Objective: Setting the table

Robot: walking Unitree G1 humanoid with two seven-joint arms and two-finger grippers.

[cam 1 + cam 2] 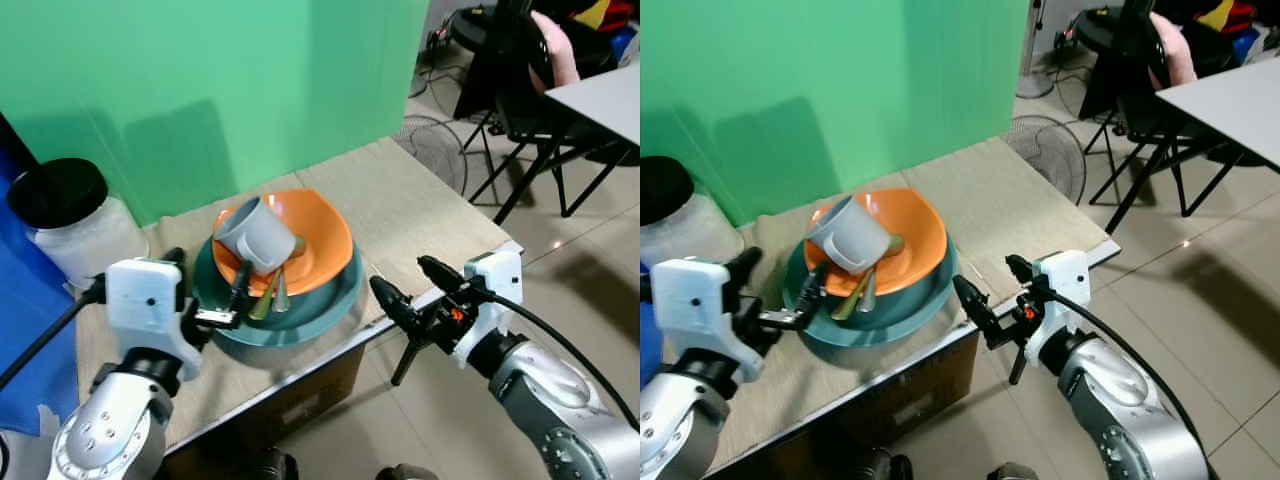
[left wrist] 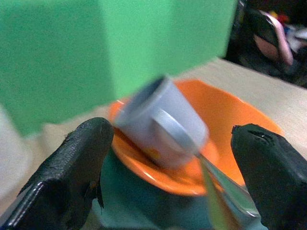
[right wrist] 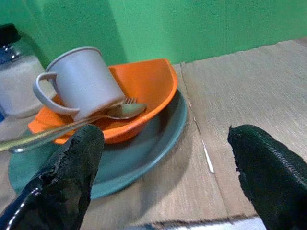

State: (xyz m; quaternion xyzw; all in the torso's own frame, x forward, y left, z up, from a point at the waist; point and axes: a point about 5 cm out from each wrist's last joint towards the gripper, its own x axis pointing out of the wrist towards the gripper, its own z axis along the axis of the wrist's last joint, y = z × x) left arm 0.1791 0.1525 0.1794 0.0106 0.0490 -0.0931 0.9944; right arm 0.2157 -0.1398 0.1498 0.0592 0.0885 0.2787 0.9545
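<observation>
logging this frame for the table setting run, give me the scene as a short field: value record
stack: grey mug tipped on its side in orange bowl, bowl on teal plate
cutlery: spoon and fork in the bowl, handles out over the plate
surface: table with woven mat, stack near its front edge
jar: black-lidded jar left of the stack
left gripper: open, at the plate's near left rim
right gripper: open, off the table's front edge

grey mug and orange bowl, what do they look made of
The grey mug with a handle looks like matte plastic or enamelled metal: flat, even colour, thin rim. The orange squarish bowl looks like plastic or melamine, with a soft sheen and thin walls. Neither can be told for sure.
</observation>
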